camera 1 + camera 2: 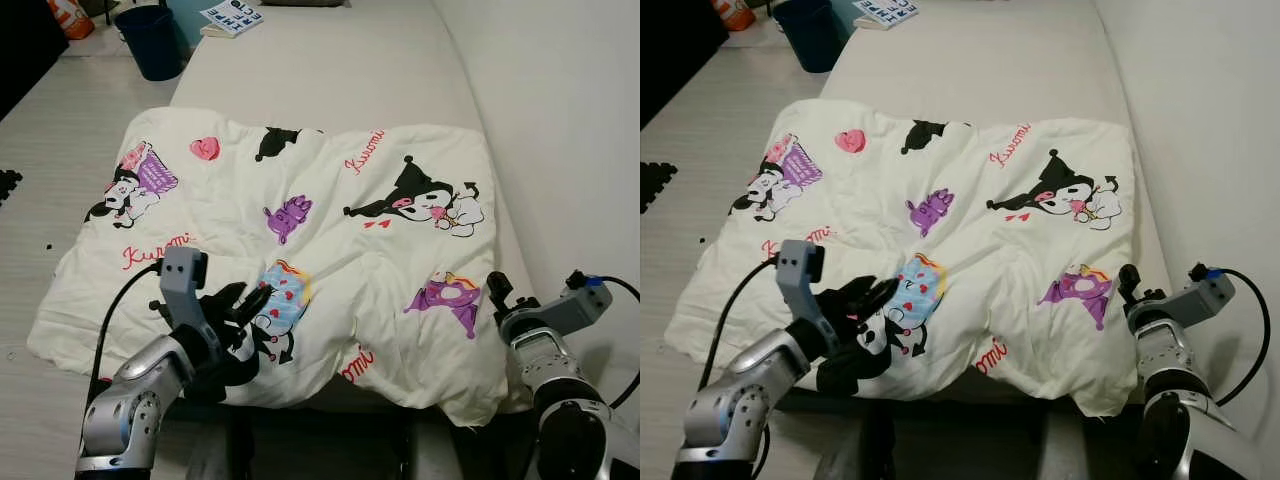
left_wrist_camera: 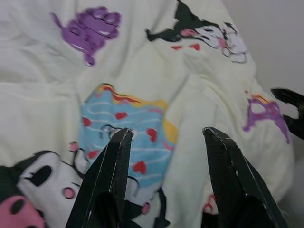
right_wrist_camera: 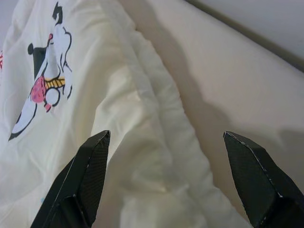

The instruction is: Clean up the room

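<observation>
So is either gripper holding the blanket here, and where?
Nothing is held: left gripper and right gripper are both open over the blanket.

Both eye views look down from the head onto the blanket [image 1: 330,220] ahead of both grippers. Each wrist view peers closely along its fingers at that shared blanket.

1. The blanket [image 1: 330,230] covers the near end of the bed [image 1: 330,70], so the mattress beneath it is hidden; the bed's far end is cut by the top edge.
2. The blue bin [image 1: 150,40] is cut off at its top.
3. The printed item [image 1: 232,16] by the bin is partly out of frame, its lettering only partly readable.
4. An orange thing [image 1: 70,15] in the corner is clipped and unidentifiable.
5. The right tool [image 1: 497,292] shows little of its fingers at the blanket's edge.
</observation>
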Robot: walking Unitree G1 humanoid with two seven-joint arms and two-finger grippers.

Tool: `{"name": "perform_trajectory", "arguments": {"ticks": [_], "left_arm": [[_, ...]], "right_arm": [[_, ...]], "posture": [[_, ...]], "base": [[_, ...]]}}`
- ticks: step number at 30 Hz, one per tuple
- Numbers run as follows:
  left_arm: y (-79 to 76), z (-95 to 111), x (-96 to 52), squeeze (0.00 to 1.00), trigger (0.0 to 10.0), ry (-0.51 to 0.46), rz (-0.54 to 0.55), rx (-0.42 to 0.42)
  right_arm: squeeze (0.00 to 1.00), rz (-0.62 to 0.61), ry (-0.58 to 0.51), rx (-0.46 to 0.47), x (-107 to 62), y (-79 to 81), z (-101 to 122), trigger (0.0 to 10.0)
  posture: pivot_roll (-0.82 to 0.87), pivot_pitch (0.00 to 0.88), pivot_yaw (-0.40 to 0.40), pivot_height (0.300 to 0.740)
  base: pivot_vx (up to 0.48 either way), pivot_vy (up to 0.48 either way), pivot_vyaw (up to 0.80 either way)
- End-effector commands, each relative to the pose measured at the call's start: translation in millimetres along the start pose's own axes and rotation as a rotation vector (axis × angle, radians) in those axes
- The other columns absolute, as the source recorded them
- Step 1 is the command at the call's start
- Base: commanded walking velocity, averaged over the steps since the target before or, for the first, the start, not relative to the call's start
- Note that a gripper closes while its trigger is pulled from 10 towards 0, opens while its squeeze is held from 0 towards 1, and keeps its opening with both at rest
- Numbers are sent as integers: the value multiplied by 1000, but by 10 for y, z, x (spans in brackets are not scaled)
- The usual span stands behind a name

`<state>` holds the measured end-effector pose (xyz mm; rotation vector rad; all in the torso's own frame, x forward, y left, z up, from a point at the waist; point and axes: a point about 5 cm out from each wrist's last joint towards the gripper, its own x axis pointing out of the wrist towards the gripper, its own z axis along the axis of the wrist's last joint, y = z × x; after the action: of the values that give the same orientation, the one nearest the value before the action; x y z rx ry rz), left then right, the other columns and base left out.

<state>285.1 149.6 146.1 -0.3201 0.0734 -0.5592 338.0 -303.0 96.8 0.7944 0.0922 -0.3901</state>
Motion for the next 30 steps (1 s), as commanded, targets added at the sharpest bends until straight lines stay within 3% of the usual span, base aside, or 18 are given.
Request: {"name": "perform_trajectory", "arguments": {"ticks": [1, 3, 5, 7, 16, 19, 23, 25, 26, 27, 30], "left_arm": [[5, -60, -45, 0, 10000, 36, -5, 4], [-3, -72, -45, 0, 10000, 45, -10, 8], [-5, -83, -43, 0, 10000, 50, -14, 8], [-5, -81, -45, 0, 10000, 50, -18, 4], [-87, -65, -57, 0, 10000, 55, -92, -28], [-130, -83, -55, 0, 10000, 71, -118, -19], [-135, -102, -43, 0, 10000, 83, -116, -1], [-128, -103, -40, 0, 10000, 84, -113, 1], [-120, -102, -37, 0, 10000, 86, -108, 6], [-112, -100, -35, 0, 10000, 88, -104, 10], [-96, -95, -32, 0, 10000, 88, -92, 14]], "right_arm": [[0, -24, -9, -2, -15, -65, 28, 10000], [0, -19, -7, -13, -14, -65, 39, 10000], [0, 37, 83, -148, -20, -30, -78, 10000], [0, 68, 129, -193, -30, -18, -153, 10000], [0, 242, 245, -159, -65, 109, -374, 10000], [0, 281, 290, -210, -84, 128, -446, 10000], [0, 241, 337, -384, -98, 70, -501, 10000], [0, 240, 337, -398, -97, 69, -499, 10000], [0, 219, 328, -408, -90, 61, -481, 2863], [0, 207, 319, -408, -84, 59, -462, 0], [0, 188, 300, -418, -73, 51, -420, 0]], "posture": [[129, 282, 42, 559], [129, 282, 42, 559], [126, 278, 42, 559], [126, 275, 41, 559], [127, 267, 46, 559], [127, 267, 46, 559], [126, 261, 50, 559], [126, 260, 50, 559], [126, 260, 50, 559], [127, 261, 50, 559], [127, 262, 49, 559]], "base": [[0, 0, 0], [0, 0, 0], [0, 0, 0], [0, 0, 0], [0, 0, 0], [0, 0, 0], [0, 0, 0], [0, 0, 0], [0, 0, 0], [0, 0, 0], [0, 0, 0]]}}
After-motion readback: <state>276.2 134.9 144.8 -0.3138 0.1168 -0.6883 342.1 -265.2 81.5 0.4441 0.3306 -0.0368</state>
